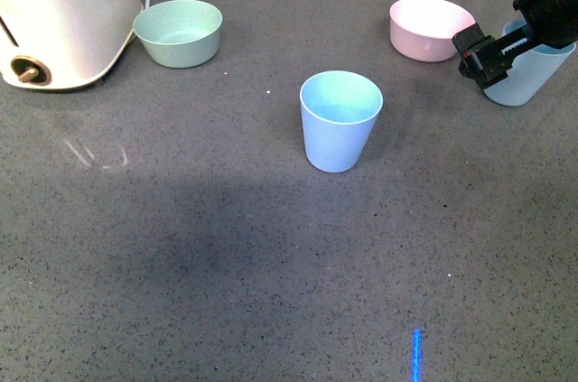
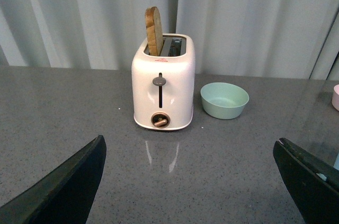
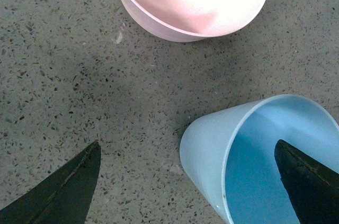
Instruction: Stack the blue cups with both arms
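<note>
I had right gripper (image 3: 186, 147) wide over right cup (image 1: 535, 77), far right corner | left gripper (image 2: 188, 140) wide, empty | centre cup (image 1: 339, 125) upright, off all edges

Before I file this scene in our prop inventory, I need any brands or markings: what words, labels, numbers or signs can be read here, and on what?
No text here can be read.
Toaster: a small red mark at the top of its front, too small to read.
Middle blue cup, right blue cup, mint-green bowl, pink bowl: plain, no markings visible.
</note>
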Controlling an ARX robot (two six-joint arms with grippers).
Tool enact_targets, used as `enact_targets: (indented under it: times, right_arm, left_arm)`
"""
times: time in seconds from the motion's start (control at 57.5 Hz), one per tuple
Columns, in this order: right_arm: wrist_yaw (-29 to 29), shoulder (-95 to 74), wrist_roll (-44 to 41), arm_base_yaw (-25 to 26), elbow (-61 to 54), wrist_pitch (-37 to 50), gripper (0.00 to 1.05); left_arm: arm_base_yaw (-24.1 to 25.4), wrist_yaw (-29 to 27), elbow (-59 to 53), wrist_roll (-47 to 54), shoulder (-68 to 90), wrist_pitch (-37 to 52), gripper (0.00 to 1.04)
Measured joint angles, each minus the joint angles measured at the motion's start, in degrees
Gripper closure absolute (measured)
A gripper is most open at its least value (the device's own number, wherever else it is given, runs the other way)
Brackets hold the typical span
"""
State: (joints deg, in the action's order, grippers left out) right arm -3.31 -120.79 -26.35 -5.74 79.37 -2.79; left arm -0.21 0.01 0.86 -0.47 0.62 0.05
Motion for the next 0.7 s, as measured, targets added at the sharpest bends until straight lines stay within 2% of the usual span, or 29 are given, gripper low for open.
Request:
enact_targets:
  times: [0.052, 0.278, 0.487, 0.574, 0.696]
  right_arm:
    - [-0.2, -0.48, 0.26, 0.0, 0.63, -0.33, 0.12]
    - [0.39, -1.46, 1.6, 0.24, 1.75, -1.81, 0.45]
    - [2.25, -1.05, 2.29, 1.84, 1.2, -2.01, 0.89]
    - [2.49, -0.42, 2.27, 2.43, 0.46, -2.05, 1.01]
    - [3.26, 1.27, 1.64, 3.13, -0.7, -2.6, 1.03]
  left_arm:
    - [0.0, 0.0, 0.0, 0.0, 0.0, 0.0, 0.09]
    - [0.0, 0.0, 0.0, 0.0, 0.0, 0.0, 0.09]
    - [0.0, 0.0, 0.0, 0.0, 0.0, 0.0, 0.09]
    - [0.0, 0.0, 0.0, 0.0, 0.0, 0.0, 0.09]
    - [0.0, 0.0, 0.0, 0.0, 0.0, 0.0, 0.09]
